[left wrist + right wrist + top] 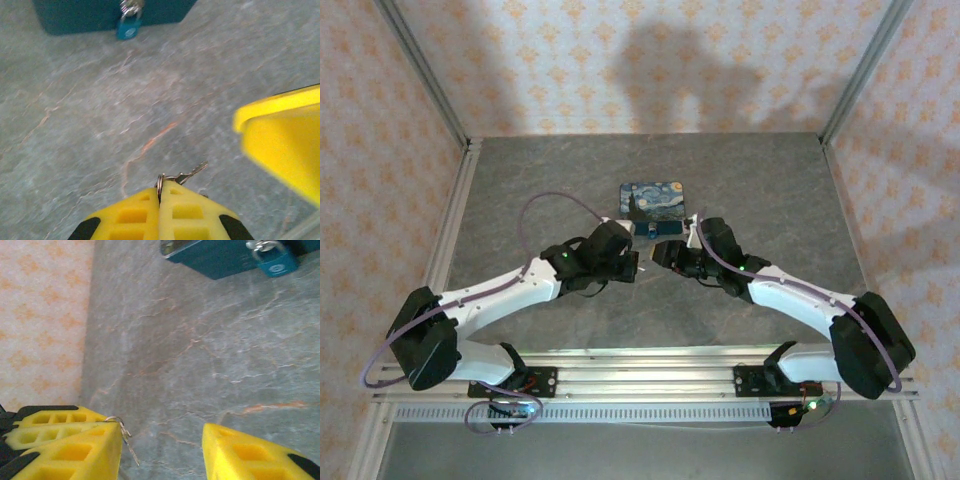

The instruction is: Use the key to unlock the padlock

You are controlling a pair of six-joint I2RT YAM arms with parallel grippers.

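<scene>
left wrist / left hand: fingers pressed together, clamped on the ring end of the key.
left wrist / key axis: the blade sticks out past the fingertips, slanting ahead and right toward a yellow finger of the other arm, well above the table.
left wrist / padlock: far ahead and slightly left of the fingertips, hanging on the near side of the tin. Shackle is at the tin, body toward us. We read the round mark on its face as a logo.
right wrist / right hand: fingers apart, nothing between the pads yet.
right wrist / key: just inside the near-left finger, ring up, blade hanging down and slightly right.
right wrist / padlock: far ahead and right of the fingertips, well apart from the key.
top / layout: both hands meet tip to tip just short of the tin. The key is a small pale sliver at the left hand's fingertips.
step, our read: the right hand looks set to grip the key.
how: we'd close on the bow only, leave the blade free, and let go on the left only once the pinch is firm. Then swing the blade in line with the padlock's long axis.
</scene>
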